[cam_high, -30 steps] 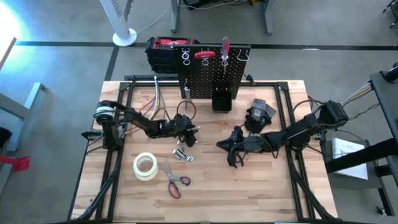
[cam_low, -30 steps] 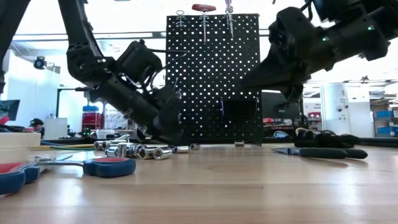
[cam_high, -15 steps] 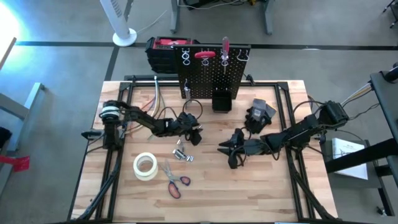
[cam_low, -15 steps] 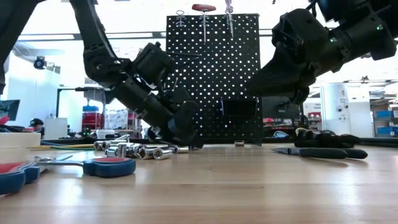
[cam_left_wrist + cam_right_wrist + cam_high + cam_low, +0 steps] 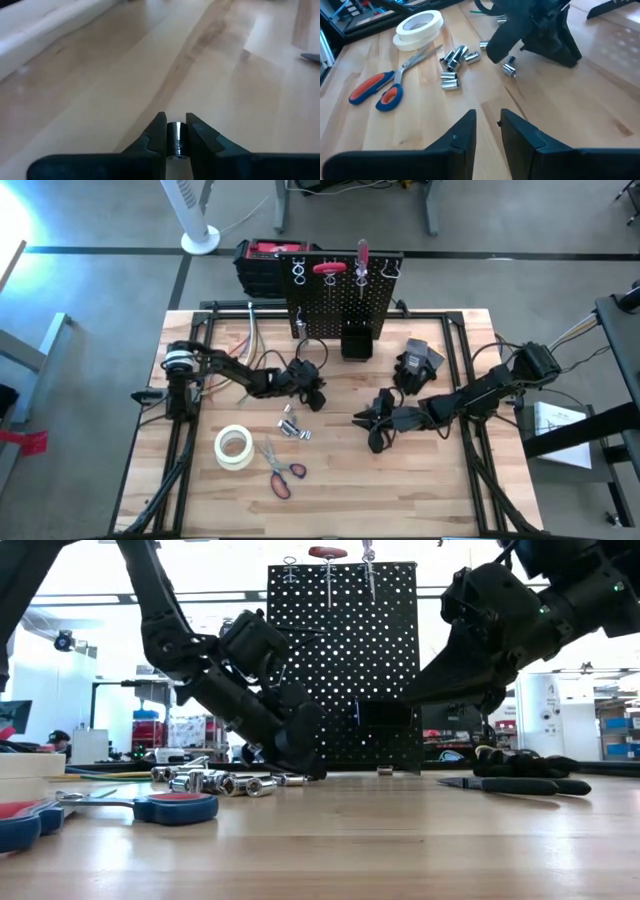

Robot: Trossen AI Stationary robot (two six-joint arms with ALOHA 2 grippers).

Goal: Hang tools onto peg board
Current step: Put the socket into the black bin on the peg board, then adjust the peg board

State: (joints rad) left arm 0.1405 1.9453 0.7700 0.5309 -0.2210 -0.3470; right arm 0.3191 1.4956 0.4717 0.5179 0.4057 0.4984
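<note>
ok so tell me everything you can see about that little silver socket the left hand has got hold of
The small silver metal socket is a short, shiny cylinder, standing upright between the left hand's two dark fingers, which press on its sides. Its wall looks smooth, with light bands reflecting along it. It sits low over the pale wooden table, in front of the black perforated peg board. Whether its lower end touches the wood cannot be seen.

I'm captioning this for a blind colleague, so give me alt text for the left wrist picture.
The left hand is closed on a small silver socket, held upright between its two dark fingers. Beyond it stretches the light wooden table, with a blurred white shape at the upper left.
</note>
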